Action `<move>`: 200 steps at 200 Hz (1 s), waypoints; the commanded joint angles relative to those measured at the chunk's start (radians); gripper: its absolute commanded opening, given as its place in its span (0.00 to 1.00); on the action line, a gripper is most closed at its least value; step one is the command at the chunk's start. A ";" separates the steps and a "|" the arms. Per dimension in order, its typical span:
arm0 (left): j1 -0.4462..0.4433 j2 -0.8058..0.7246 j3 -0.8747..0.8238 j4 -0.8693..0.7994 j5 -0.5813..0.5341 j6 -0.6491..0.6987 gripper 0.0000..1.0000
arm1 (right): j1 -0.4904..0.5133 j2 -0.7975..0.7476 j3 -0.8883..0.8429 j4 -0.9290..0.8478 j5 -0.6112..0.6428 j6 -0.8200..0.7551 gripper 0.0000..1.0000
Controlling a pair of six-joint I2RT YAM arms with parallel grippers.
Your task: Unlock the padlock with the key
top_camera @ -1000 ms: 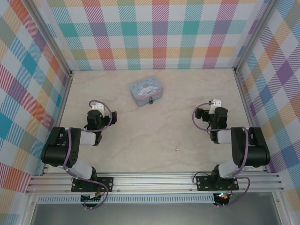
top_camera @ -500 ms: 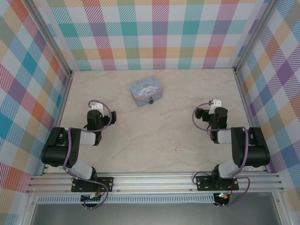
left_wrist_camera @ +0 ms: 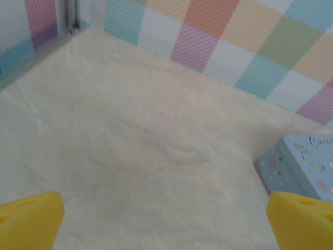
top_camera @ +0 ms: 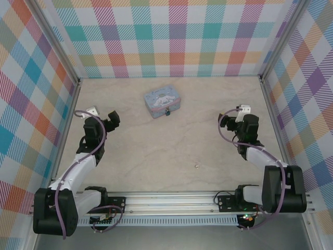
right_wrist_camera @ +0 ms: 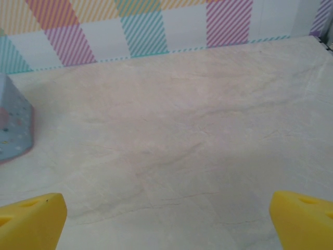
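The key (top_camera: 196, 166) lies well in front of right hand (top_camera: 243, 114).

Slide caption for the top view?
Padlock sits at the tin's front; key lies on the table nearer the arms; left tool and right tool hover empty.

Count: 1 padlock (top_camera: 167, 112), 1 key (top_camera: 196, 166) and 1 light-blue printed tin (top_camera: 162, 101), all on 1 counter (top_camera: 156, 151). 2 arms (top_camera: 78, 169), so 2 end effectors: left end effector (left_wrist_camera: 166, 221) and right end effector (right_wrist_camera: 167, 221), each with 2 yellow fingertips (left_wrist_camera: 31, 221), 4 total. 3 plaid wall panels (top_camera: 177, 36) around the counter.
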 commanded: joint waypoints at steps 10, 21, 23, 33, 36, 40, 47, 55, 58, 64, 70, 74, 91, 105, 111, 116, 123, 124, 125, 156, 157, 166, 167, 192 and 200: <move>0.011 0.044 0.132 -0.215 0.147 -0.094 1.00 | 0.000 -0.055 0.100 -0.274 -0.163 0.135 1.00; 0.011 0.069 0.158 -0.227 0.191 -0.114 1.00 | 0.000 -0.060 0.122 -0.313 -0.218 0.182 1.00; 0.010 0.073 0.162 -0.229 0.200 -0.120 1.00 | 0.001 -0.059 0.127 -0.316 -0.228 0.191 1.00; 0.010 0.103 0.191 -0.244 0.242 -0.147 1.00 | 0.004 -0.054 0.143 -0.329 -0.279 0.239 1.00; 0.009 0.117 0.201 -0.248 0.257 -0.153 1.00 | 0.005 -0.050 0.147 -0.332 -0.293 0.254 1.00; 0.010 0.134 0.214 -0.249 0.280 -0.162 1.00 | 0.008 -0.043 0.153 -0.335 -0.307 0.273 1.00; 0.009 0.165 0.236 -0.254 0.324 -0.178 1.00 | 0.018 -0.026 0.169 -0.341 -0.331 0.300 1.00; 0.007 0.202 0.262 -0.257 0.371 -0.200 1.00 | 0.036 -0.002 0.191 -0.353 -0.353 0.318 1.00; 0.007 0.215 0.268 -0.254 0.388 -0.205 1.00 | 0.043 0.009 0.201 -0.360 -0.359 0.322 1.00; 0.004 0.243 0.282 -0.246 0.420 -0.221 0.99 | 0.063 0.031 0.221 -0.373 -0.371 0.324 1.00; 0.000 0.266 0.293 -0.239 0.444 -0.235 0.99 | 0.081 0.056 0.247 -0.388 -0.377 0.322 1.00; -0.004 0.282 0.300 -0.234 0.454 -0.243 0.98 | 0.094 0.072 0.260 -0.395 -0.380 0.320 1.00; -0.026 0.337 0.324 -0.208 0.477 -0.264 0.97 | 0.139 0.140 0.311 -0.389 -0.393 0.334 1.00; -0.051 0.387 0.352 -0.197 0.484 -0.268 0.97 | 0.162 0.200 0.346 -0.350 -0.409 0.361 1.00; -0.059 0.413 0.369 -0.199 0.490 -0.268 0.96 | 0.171 0.225 0.364 -0.338 -0.413 0.372 1.00; -0.067 0.436 0.385 -0.199 0.497 -0.270 0.96 | 0.178 0.247 0.379 -0.327 -0.416 0.382 1.00; -0.076 0.464 0.402 -0.195 0.510 -0.271 0.95 | 0.187 0.279 0.404 -0.315 -0.422 0.389 1.00; -0.077 0.468 0.404 -0.195 0.511 -0.272 0.95 | 0.189 0.283 0.408 -0.313 -0.421 0.390 1.00; -0.079 0.472 0.407 -0.193 0.512 -0.272 0.95 | 0.190 0.287 0.412 -0.313 -0.422 0.390 1.00; -0.112 0.578 0.480 -0.174 0.519 -0.276 0.95 | 0.219 0.426 0.527 -0.276 -0.428 0.407 1.00; -0.113 0.582 0.483 -0.174 0.518 -0.276 0.95 | 0.219 0.432 0.530 -0.275 -0.428 0.408 1.00; -0.118 0.611 0.505 -0.174 0.519 -0.279 0.95 | 0.222 0.477 0.569 -0.263 -0.434 0.420 1.00; -0.119 0.613 0.507 -0.174 0.519 -0.280 0.95 | 0.222 0.485 0.573 -0.262 -0.435 0.421 1.00; -0.130 0.684 0.556 -0.155 0.522 -0.293 0.95 | 0.233 0.619 0.690 -0.237 -0.461 0.441 1.00; -0.133 0.704 0.570 -0.149 0.520 -0.298 0.94 | 0.236 0.659 0.733 -0.239 -0.465 0.444 1.00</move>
